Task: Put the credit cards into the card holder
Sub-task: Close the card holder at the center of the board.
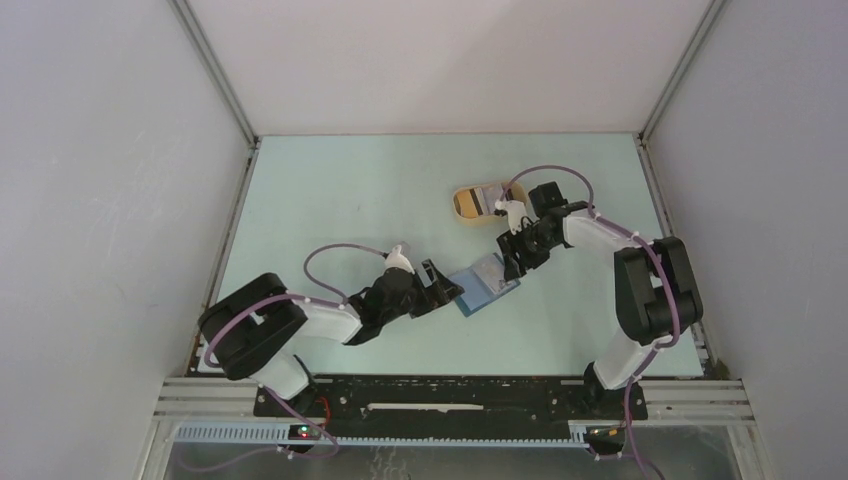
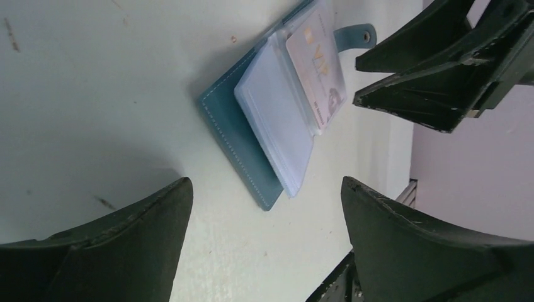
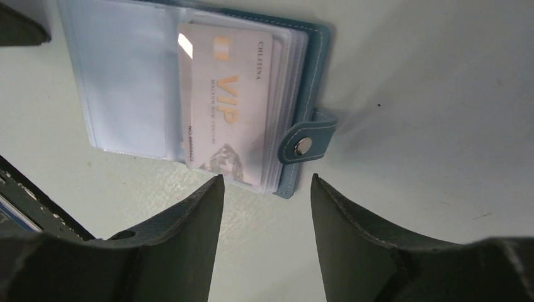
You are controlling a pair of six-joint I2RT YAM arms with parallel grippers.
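Overhead, the card holder [image 1: 485, 283] lay open on the table [image 1: 350, 200] between both arms. Left wrist: my left gripper [image 2: 264, 184] stood released and empty just beside it. Right wrist: my right gripper [image 3: 267, 179], parted and empty, hovered by a credit card [image 3: 227, 100] protruding from its sleeve, likely to push it home.

A robotics lab test cell: grey panel walls [image 1: 100, 180] on aluminium corner posts [image 1: 215, 72] enclose a pale mint-green counter [image 1: 340, 190], where a black-and-white left robot arm [image 1: 300, 320] and right robot arm [image 1: 645, 285] stand on a black base plate [image 1: 450, 398].
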